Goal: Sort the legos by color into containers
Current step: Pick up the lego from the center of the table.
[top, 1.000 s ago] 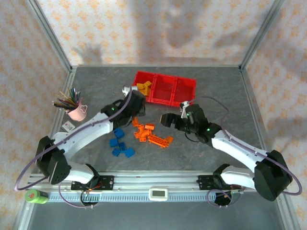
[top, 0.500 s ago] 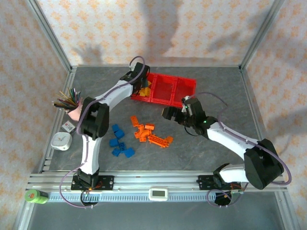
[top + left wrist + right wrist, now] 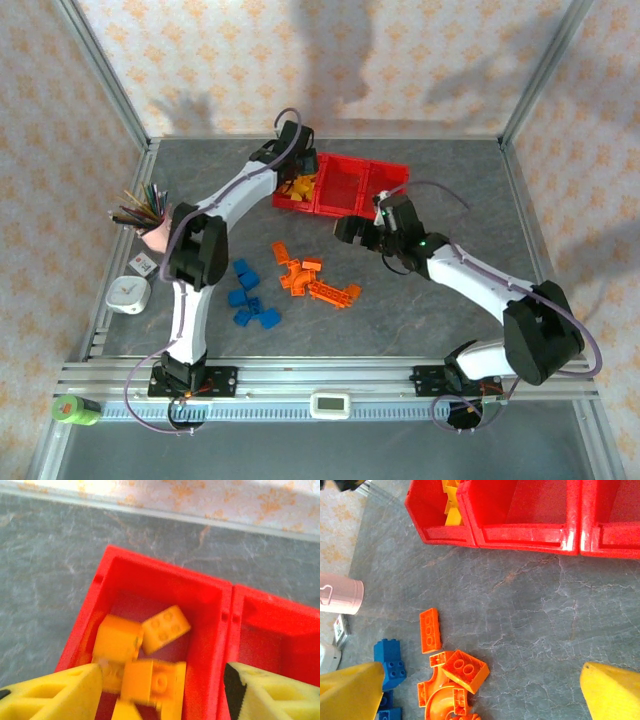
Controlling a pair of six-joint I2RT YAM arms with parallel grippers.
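Yellow legos (image 3: pixel 165 625) lie in the containers' (image 3: pixel 345 185) leftmost bin, upper centre, beneath the left gripper's (image 3: pixel 162 690) parted, empty jaws. Orange legos (image 3: pixel 464 669) sit on the tabletop (image 3: pixel 545 630) at lower left of the right gripper's (image 3: pixel 482 695) wide-open jaws; that arm is nearer.

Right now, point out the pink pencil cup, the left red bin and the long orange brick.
pink pencil cup (image 3: pixel 337 596): right wrist view, side wall.
left red bin (image 3: pixel 165 572): left wrist view, far wall.
long orange brick (image 3: pixel 430 630): right wrist view, studded top.
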